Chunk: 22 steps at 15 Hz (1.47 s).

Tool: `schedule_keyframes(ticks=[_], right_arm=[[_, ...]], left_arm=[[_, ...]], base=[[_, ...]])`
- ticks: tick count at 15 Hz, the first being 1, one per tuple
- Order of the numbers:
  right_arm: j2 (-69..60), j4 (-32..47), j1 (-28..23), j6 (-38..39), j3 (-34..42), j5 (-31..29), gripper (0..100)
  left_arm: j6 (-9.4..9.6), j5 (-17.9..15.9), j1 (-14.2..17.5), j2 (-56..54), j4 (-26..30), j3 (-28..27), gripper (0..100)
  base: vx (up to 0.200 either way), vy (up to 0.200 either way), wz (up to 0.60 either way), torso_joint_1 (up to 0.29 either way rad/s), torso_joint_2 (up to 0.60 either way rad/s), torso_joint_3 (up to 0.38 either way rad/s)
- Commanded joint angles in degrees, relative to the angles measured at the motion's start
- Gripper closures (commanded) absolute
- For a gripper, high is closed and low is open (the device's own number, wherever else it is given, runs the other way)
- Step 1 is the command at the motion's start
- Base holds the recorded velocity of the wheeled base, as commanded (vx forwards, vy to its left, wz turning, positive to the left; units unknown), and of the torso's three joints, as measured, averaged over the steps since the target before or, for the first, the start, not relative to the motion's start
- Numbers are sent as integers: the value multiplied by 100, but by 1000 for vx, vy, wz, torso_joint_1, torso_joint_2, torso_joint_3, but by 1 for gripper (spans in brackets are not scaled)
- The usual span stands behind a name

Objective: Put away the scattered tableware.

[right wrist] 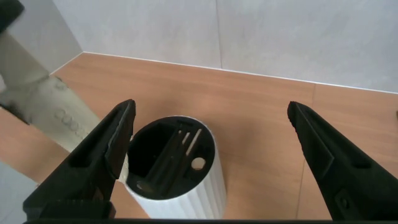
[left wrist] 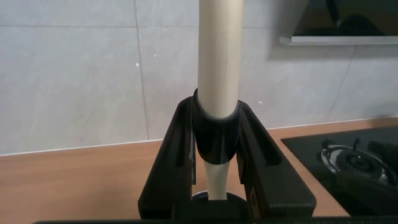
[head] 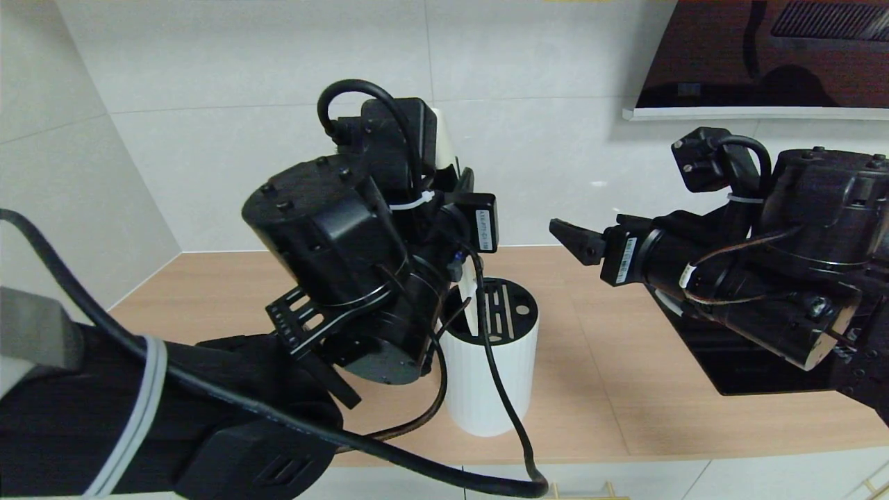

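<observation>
The right gripper (right wrist: 210, 107) hangs above the wooden desk (right wrist: 267, 112) with its two black fingers (right wrist: 93, 168) spread wide apart. Below and between them a white ribbed holder (right wrist: 186, 190) stands upright on the desk, well in from the back edge where the desk meets a pale tiled wall (right wrist: 280, 37). The holder's black top (right wrist: 155, 155) has slots and a small round hole. A cream utensil (right wrist: 43, 106) slants down toward the holder's rim and passes behind one finger, which hides part of it.
</observation>
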Motion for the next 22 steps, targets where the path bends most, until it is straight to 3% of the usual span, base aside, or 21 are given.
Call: schedule_keyframes(ticks=[1,7,10,22], right_arm=[[13,-3,1,-1,9,7,0],[-13,-11,1,-62,18,-2,0],[-4,-11,1,-62,27,-2,0],[5,-20,1,-62,27,-2,0]], left_arm=[[-1,2,59,235,-13,-10,100],[-1,-6,199,323,-66,-45,100],[-9,2,199,340,-426,-247,100],[-18,2,296,621,-479,-265,100]], base=[[0,0,0,0,0,0],[0,0,0,0,0,0],[0,0,0,0,0,0],[0,0,0,0,0,0]])
